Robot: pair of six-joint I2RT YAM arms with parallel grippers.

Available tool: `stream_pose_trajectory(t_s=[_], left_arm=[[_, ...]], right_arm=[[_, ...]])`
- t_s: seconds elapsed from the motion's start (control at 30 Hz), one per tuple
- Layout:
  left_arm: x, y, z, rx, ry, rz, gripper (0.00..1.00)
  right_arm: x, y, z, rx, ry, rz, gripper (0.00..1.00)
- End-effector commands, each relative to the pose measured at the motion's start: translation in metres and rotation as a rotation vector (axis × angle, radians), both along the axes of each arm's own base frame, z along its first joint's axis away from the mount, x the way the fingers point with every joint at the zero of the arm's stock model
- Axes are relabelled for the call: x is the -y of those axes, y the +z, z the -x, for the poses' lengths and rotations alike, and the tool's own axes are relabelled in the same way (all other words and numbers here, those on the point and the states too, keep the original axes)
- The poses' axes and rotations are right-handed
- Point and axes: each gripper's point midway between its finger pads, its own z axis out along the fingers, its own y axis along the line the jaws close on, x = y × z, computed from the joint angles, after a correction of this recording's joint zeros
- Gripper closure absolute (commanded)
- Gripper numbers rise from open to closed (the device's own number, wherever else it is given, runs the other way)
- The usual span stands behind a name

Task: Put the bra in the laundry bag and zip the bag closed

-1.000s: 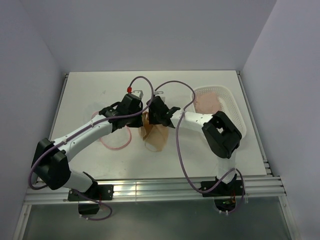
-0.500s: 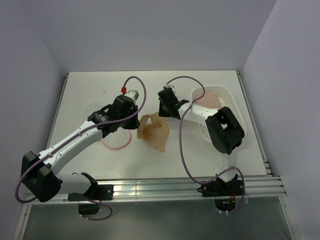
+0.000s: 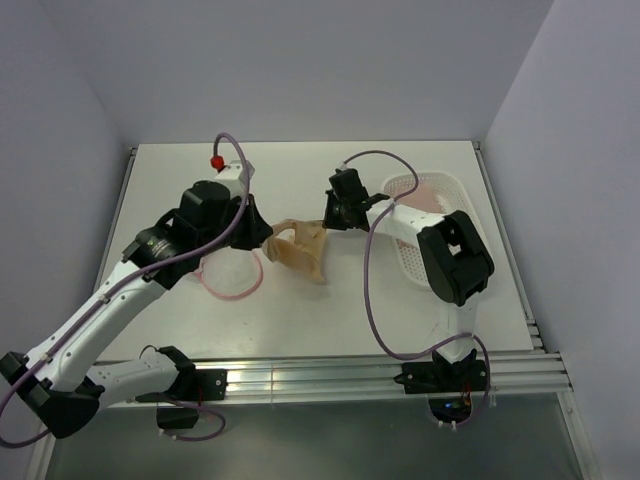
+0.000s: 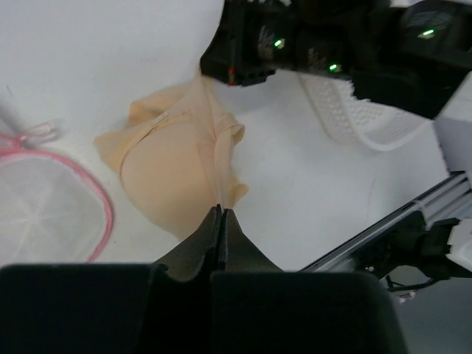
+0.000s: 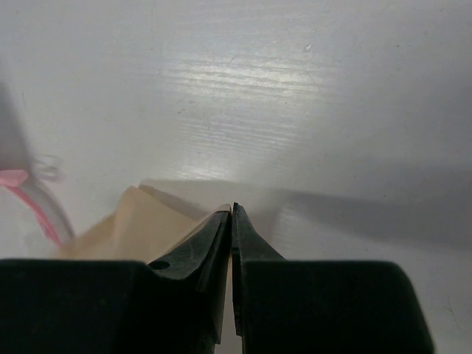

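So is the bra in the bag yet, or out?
Out. The bra is pinched between the left tool and the right tool, beside the bag, not inside it.

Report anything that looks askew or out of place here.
The peach-tan fabric bra is bunched and folded between the left gripper and right gripper, each pinching a thin edge, beside the round white mesh laundry bag, not in it. Nothing else stands out.

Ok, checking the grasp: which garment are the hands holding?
The peach-tan bra, pinched by left hand and right hand; the pink garment lies in the basket.
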Motion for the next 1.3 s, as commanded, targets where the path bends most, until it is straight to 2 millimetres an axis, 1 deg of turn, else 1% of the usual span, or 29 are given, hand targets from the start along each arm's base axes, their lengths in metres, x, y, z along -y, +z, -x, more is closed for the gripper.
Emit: stream_pose_trajectory(t_s=[0.0,0.1,0.17,0.2,0.23,0.33,0.37,0.4,0.43,0.47,0.53,0.6,0.63,0.67,0.7,0.73,0.77,0.83,0.87,0.9,0.93,0.97,1.0,1.03,1.1,1.17,1.2,1.23,1.27], left_arm=[[0.004,0.057,0.009,0.129,-0.063,0.111,1.00],[0.011,0.081,0.016,0.177,-0.108,0.185,1.00],[0.014,0.091,0.019,0.196,-0.129,0.219,1.00],[0.019,0.095,0.024,0.196,-0.166,0.243,1.00],[0.021,0.102,0.025,0.206,-0.177,0.271,1.00],[0.029,0.114,0.030,0.214,-0.233,0.323,1.00],[0.031,0.116,0.032,0.209,-0.246,0.336,1.00],[0.032,0.118,0.033,0.211,-0.257,0.352,1.00],[0.035,0.118,0.037,0.205,-0.285,0.369,1.00],[0.036,0.129,0.040,0.233,-0.299,0.406,1.00],[0.039,0.132,0.044,0.234,-0.333,0.440,1.00],[0.041,0.145,0.048,0.267,-0.358,0.489,1.00],[0.042,0.146,0.051,0.264,-0.373,0.511,1.00],[0.041,0.157,0.053,0.302,-0.386,0.540,1.00],[0.041,0.156,0.053,0.310,-0.386,0.551,1.00],[0.041,0.160,0.053,0.319,-0.386,0.572,1.00],[0.039,0.165,0.054,0.337,-0.385,0.588,1.00],[0.039,0.168,0.051,0.347,-0.380,0.617,1.00],[0.039,0.170,0.050,0.355,-0.378,0.627,1.00],[0.038,0.170,0.047,0.360,-0.372,0.641,1.00],[0.037,0.171,0.046,0.363,-0.368,0.649,1.00],[0.035,0.172,0.044,0.374,-0.351,0.655,1.00],[0.033,0.173,0.041,0.385,-0.336,0.662,1.00],[0.030,0.177,0.042,0.407,-0.327,0.676,1.00],[0.023,0.181,0.036,0.438,-0.280,0.700,1.00],[0.016,0.189,0.039,0.478,-0.261,0.732,1.00],[0.014,0.186,0.036,0.476,-0.241,0.747,1.00],[0.011,0.194,0.037,0.509,-0.241,0.770,1.00],[0.010,0.194,0.036,0.515,-0.236,0.773,1.00]], right_arm=[[-0.009,0.041,-0.011,0.075,0.027,-0.072,0.90],[-0.014,0.045,-0.008,0.079,0.057,-0.103,0.90],[-0.019,0.048,-0.007,0.090,0.085,-0.141,0.90],[-0.024,0.052,-0.004,0.089,0.110,-0.169,0.90],[-0.026,0.054,-0.004,0.097,0.116,-0.182,0.90],[-0.034,0.063,0.000,0.115,0.156,-0.231,0.90],[-0.035,0.065,0.003,0.119,0.165,-0.242,0.90],[-0.040,0.068,0.008,0.112,0.195,-0.271,0.90],[-0.045,0.076,0.007,0.137,0.209,-0.306,0.90],[-0.047,0.077,0.010,0.135,0.220,-0.323,0.89],[-0.055,0.083,0.014,0.139,0.260,-0.370,0.87],[-0.060,0.082,0.019,0.127,0.280,-0.401,0.85],[-0.064,0.083,0.023,0.119,0.307,-0.432,0.85],[-0.067,0.084,0.025,0.118,0.322,-0.450,0.85],[-0.069,0.085,0.029,0.114,0.339,-0.472,0.84],[-0.073,0.089,0.031,0.122,0.356,-0.511,0.82],[-0.079,0.094,0.040,0.113,0.402,-0.551,0.79],[-0.084,0.102,0.047,0.119,0.435,-0.622,0.76],[-0.088,0.108,0.056,0.111,0.483,-0.665,0.70],[-0.090,0.115,0.060,0.118,0.499,-0.707,0.66],[-0.091,0.118,0.064,0.114,0.513,-0.729,0.66],[-0.093,0.121,0.069,0.114,0.529,-0.754,0.62],[-0.094,0.127,0.076,0.109,0.553,-0.800,0.60],[-0.095,0.129,0.080,0.102,0.564,-0.822,0.57],[-0.097,0.139,0.092,0.094,0.601,-0.894,0.54],[-0.101,0.144,0.102,0.081,0.633,-0.940,0.48],[-0.102,0.149,0.110,0.072,0.661,-0.973,0.47],[-0.103,0.151,0.112,0.070,0.669,-0.978,0.46],[-0.104,0.151,0.114,0.070,0.666,-0.977,0.45]])
